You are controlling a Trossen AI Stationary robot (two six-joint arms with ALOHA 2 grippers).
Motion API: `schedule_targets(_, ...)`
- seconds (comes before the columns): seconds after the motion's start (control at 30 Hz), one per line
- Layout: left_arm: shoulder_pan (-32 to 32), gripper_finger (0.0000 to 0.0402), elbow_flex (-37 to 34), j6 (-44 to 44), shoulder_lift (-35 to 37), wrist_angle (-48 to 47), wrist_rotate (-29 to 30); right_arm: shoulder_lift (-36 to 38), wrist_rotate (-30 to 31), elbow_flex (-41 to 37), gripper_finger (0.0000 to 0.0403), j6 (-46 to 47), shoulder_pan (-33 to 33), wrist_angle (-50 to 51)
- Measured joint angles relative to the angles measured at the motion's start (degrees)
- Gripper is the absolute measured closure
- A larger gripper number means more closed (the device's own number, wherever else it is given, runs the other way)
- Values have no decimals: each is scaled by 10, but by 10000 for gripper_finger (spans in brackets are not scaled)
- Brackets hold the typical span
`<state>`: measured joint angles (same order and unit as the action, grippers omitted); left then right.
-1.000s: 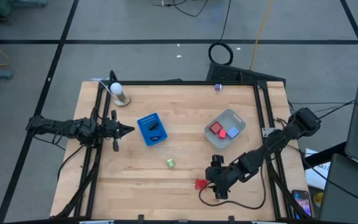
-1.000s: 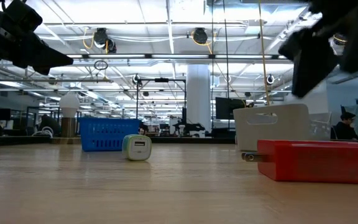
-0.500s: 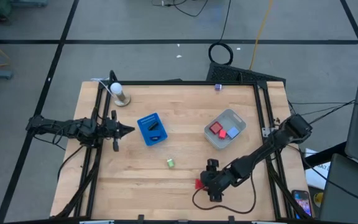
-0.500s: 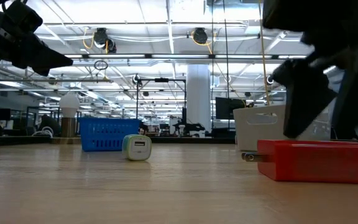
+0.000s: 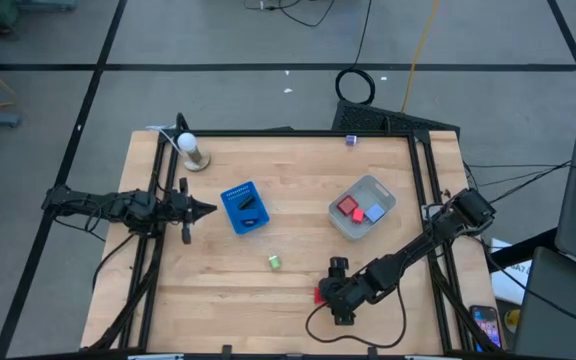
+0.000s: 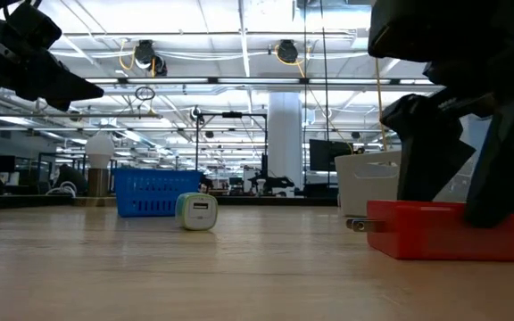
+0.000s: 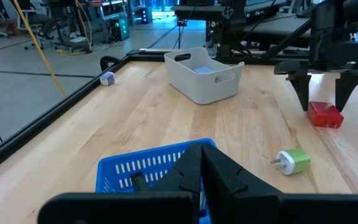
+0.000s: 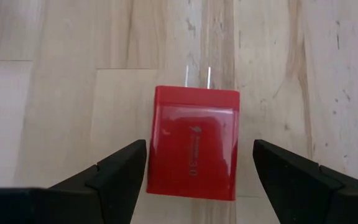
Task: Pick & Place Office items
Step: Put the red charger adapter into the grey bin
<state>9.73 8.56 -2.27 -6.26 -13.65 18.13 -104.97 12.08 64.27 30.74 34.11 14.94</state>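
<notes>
Red block lies flat, prongs pointing away from right claw.

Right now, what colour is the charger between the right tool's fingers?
Red, with two metal prongs; the right wrist view shows it best.

Table is showing pale wood planks, smooth, with a faint sheen and visible grain. Red block is presenting as glossy plastic, catching reflections, with two bright metal prongs. Right gripper fingers are appearing matt dark plastic. Tub is looking like pale, smooth, matt plastic. Tray is showing blue slotted plastic. Green bit is reading as smooth plastic with metal prongs
</notes>
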Motion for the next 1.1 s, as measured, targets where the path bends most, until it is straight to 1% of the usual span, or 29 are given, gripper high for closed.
schedule_targets(0.1, 0, 387, 0, 0, 0, 0, 0, 0, -1, 0, 120, -4, 0, 0)
schedule_targets(0.2, 0, 387, 0, 2, 0, 1, 0, 0, -2, 0, 139, -6, 0, 1)
schedule_targets(0.27, 0, 387, 0, 2, 0, 1, 0, 0, -2, 0, 160, -4, 0, 1)
schedule_targets(0.37, 0, 387, 0, 2, 0, 1, 0, 1, -2, 0, 206, -2, 0, 0)
schedule_targets(0.4, 0, 387, 0, 2, 0, 1, 0, 1, -3, 0, 212, -1, -1, 0)
schedule_targets(0.67, 0, 387, 0, 1, 0, 2, 0, 14, -34, -1, 212, -3, -15, 4)
schedule_targets(0.77, 0, 387, 0, 1, 0, 2, 0, 44, -32, -2, 212, -20, -16, 0)
schedule_targets(0.87, 0, 387, 0, 1, 0, 2, 0, 95, -30, -2, 212, -51, -15, 1)
schedule_targets(0.97, 0, 387, 0, 1, 0, 2, 0, 161, -14, -7, 212, -92, -15, -3)
schedule_targets(1.1, 0, 387, 0, -6, 0, 2, 0, 260, 24, -28, 212, -137, -19, -13)
